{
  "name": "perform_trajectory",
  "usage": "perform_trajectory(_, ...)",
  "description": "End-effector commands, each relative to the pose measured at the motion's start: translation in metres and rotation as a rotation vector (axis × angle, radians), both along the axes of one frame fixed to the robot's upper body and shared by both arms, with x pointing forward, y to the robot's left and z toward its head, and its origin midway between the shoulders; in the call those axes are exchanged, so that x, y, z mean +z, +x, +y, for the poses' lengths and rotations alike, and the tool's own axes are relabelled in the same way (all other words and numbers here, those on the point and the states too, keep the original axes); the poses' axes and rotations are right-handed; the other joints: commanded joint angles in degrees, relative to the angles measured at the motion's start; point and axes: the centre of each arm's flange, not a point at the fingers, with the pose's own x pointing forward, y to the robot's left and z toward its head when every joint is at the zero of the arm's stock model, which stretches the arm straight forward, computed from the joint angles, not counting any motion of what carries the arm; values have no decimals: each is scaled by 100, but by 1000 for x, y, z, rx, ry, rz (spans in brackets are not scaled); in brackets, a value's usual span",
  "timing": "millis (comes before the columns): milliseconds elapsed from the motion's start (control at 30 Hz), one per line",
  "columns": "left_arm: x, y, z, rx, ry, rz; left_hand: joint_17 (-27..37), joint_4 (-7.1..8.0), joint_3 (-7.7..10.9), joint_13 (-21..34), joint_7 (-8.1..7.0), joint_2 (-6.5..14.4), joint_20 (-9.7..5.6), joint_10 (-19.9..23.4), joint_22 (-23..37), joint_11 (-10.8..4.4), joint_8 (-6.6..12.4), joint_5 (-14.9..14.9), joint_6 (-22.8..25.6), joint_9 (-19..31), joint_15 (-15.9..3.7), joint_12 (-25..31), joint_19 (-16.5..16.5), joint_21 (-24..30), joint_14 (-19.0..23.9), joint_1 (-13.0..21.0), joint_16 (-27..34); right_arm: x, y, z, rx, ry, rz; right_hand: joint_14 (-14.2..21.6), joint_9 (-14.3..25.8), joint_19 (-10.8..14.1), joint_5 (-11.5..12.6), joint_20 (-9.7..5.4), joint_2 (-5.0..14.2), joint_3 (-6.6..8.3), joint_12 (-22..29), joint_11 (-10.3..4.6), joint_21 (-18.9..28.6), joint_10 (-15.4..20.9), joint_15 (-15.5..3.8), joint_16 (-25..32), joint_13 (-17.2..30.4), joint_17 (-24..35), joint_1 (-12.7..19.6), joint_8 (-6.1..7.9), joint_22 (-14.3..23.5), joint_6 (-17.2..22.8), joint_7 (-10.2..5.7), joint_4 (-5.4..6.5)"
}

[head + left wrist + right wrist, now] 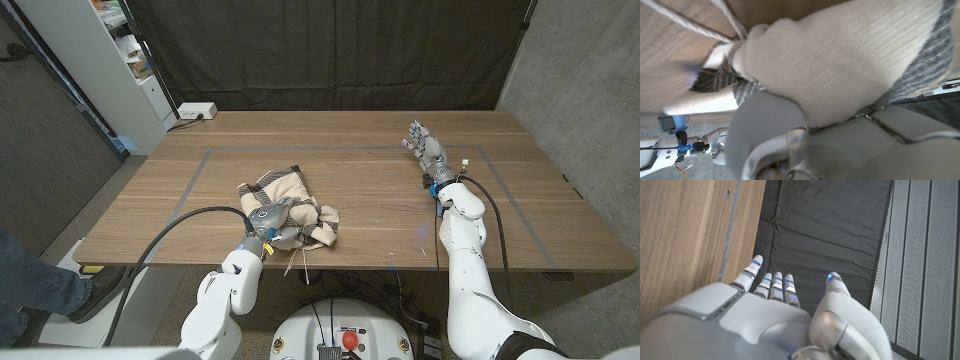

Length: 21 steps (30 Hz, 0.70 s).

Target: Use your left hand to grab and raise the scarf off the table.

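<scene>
Your left hand [268, 222] sits on the scarf [290, 205] at lower centre-left of the head view, near the front edge of the surface [380, 215]. The scarf is a bunched cream and grey heap with fringe cords trailing toward that edge, and it lies against the wood. In the left wrist view the hand [770, 135] is buried against the knit [840, 55], so you cannot tell whether its fingers are closed on the cloth or only pressing into it. Your right hand [427, 150] is at upper right of the head view, well apart from the scarf, holding nothing. The right wrist view shows its fingers [771, 282] straight and slightly spread, thumb set off to one side, reaching past the surface toward the black curtain [830, 225].
</scene>
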Motion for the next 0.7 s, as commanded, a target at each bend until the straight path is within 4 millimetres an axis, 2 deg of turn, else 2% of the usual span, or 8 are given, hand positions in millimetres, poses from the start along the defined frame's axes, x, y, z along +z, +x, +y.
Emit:
perform_trajectory(33, -2, -1, 0, 4, -10, 1, 73, -140, 256, 54, 31, 150, 371, 116, 57, -9, 48, -54, 103, 39, -40, 69, 1629, 142, 157, 498, 104, 6, -8, 1, 5, -8, -25, 6, 13, -28, 35, -3, 43, 13, 25, -12, 32, 12, 48, -8, 28, 19, -5, 42, 26, 19, -41, -31)
perform_trajectory(200, -3, -2, -1, 9, -14, -9, 154, -128, 307, 86, 26, 239, 374, 228, 62, -4, 72, -67, 189, 54, -84, 121, 1776, 197, 256, 790, 186, 7, -10, 2, 6, -13, -30, 6, 13, -29, 35, -6, 41, 12, 26, -22, 33, 13, 45, -8, 29, 19, -7, 39, 26, 15, -35, -31)
perform_trajectory(400, -3, -6, -2, 15, -18, -18, 216, -125, 340, 110, 22, 310, 374, 296, 66, 0, 91, -63, 253, 63, -119, 155, 1829, 221, 345, 953, 259, 7, -13, 2, 7, -19, -34, 7, 13, -31, 35, -5, 43, 14, 28, -9, 34, 19, 43, -8, 29, 19, -7, 40, 26, 18, -37, -31)
perform_trajectory(500, -3, -7, -2, 18, -19, -12, 409, -98, 337, 184, 25, 399, 336, 486, 79, -55, 113, -67, 339, 78, -261, 265, 2060, 334, 641, 1189, 497, 6, -14, 1, 8, -21, -36, 10, 13, -32, 35, -1, 43, 14, 27, -21, 34, 16, 48, -6, 29, 20, -9, 41, 26, 18, -36, -31)
perform_trajectory(700, -4, -11, -3, 20, -33, -43, 780, -97, 272, 336, 22, 445, 190, 654, 100, -74, 142, -78, 448, 96, -316, 416, 2352, 511, 909, 1465, 841, 6, -17, 1, 7, -17, -36, 8, 13, -32, 34, -3, 42, 13, 27, -12, 35, 16, 44, -6, 29, 20, -12, 40, 26, 18, -38, -30)
